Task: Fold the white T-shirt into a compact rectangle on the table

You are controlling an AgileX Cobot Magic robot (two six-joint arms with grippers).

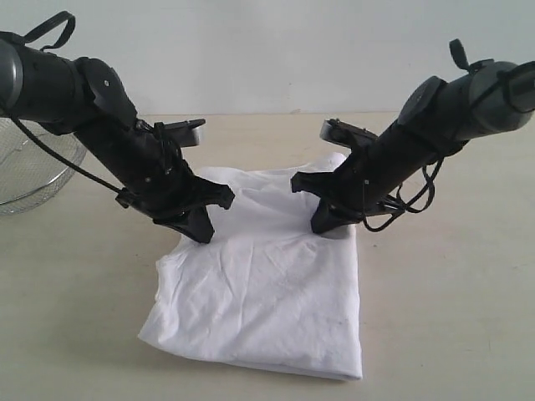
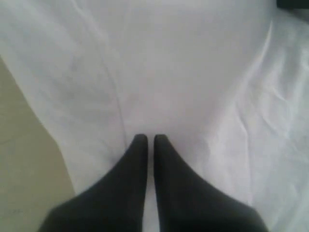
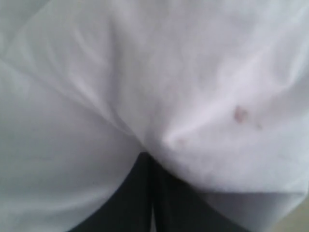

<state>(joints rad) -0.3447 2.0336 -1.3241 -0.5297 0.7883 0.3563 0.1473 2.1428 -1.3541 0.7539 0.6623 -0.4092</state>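
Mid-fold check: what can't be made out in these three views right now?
- Right gripper tips: right wrist view, buried under bunched white T-shirt cloth.
- T-shirt's far edge: exterior view, partly behind both arms.
- Wire-mesh basket: exterior view, cut off by the left edge.

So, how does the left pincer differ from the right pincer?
The left pincer shows its whole tips above flat cloth; the right pincer has tips hidden under puckered cloth. Left sits by one side edge of the white T-shirt, right by the opposite one. Both are shut.
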